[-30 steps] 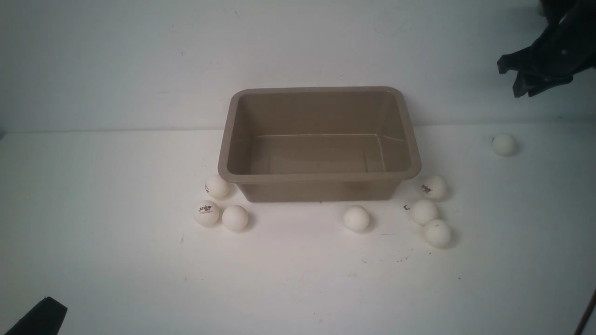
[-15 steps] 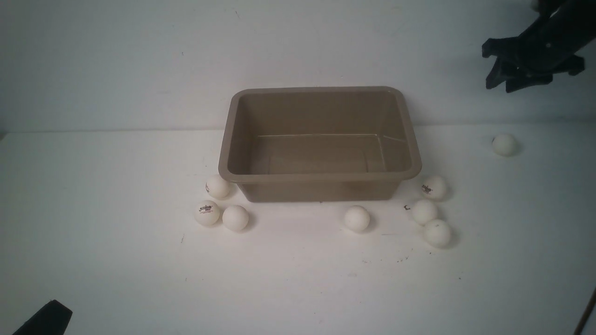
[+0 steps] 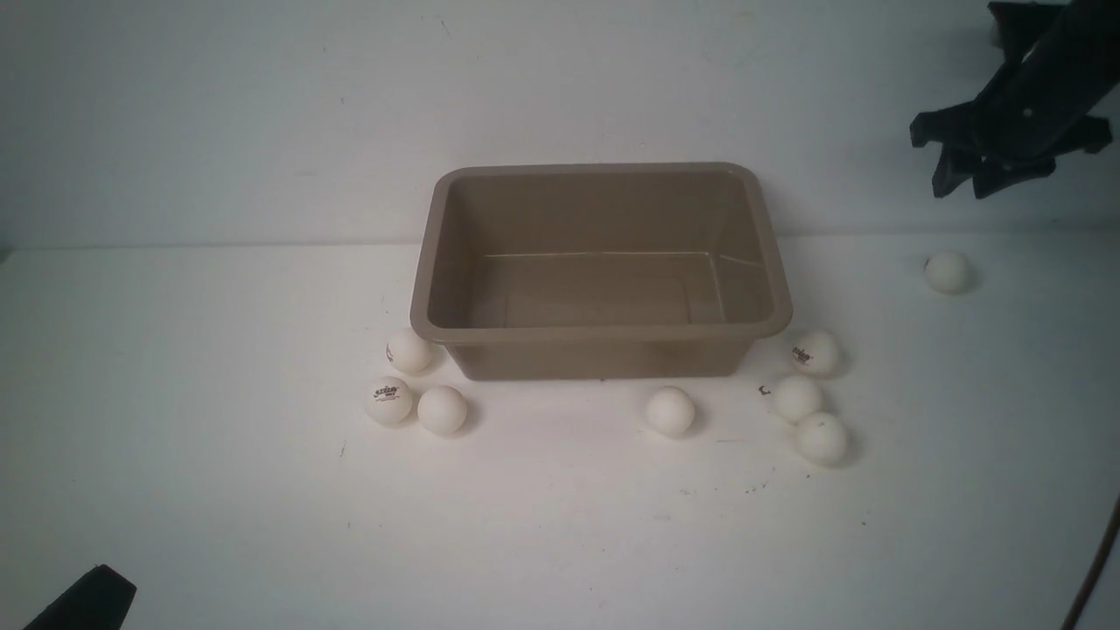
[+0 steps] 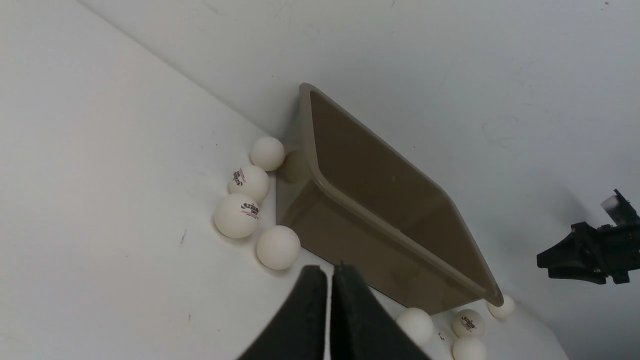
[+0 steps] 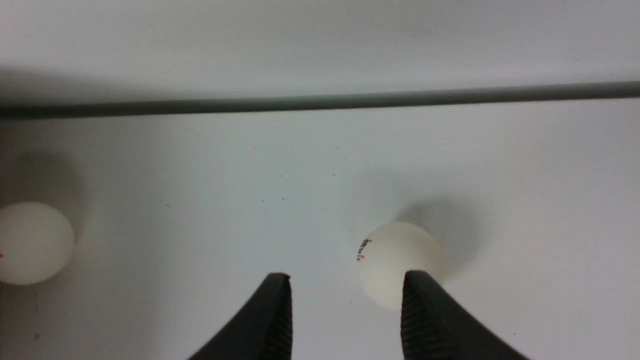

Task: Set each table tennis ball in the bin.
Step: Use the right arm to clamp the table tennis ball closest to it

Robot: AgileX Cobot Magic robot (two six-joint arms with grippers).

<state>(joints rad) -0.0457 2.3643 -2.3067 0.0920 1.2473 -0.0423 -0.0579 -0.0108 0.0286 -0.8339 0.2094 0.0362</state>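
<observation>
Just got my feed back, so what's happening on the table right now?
Nothing is in the bin yet; the balls all lie on the table around it. The right gripper is open and hovers above the lone ball at the far right, not yet around it. The left gripper is shut and empty, at the front left.

Taupe bin [image 3: 600,333], nine table tennis balls [image 3: 670,411] outside it, right hand [image 3: 962,185] aloft
</observation>
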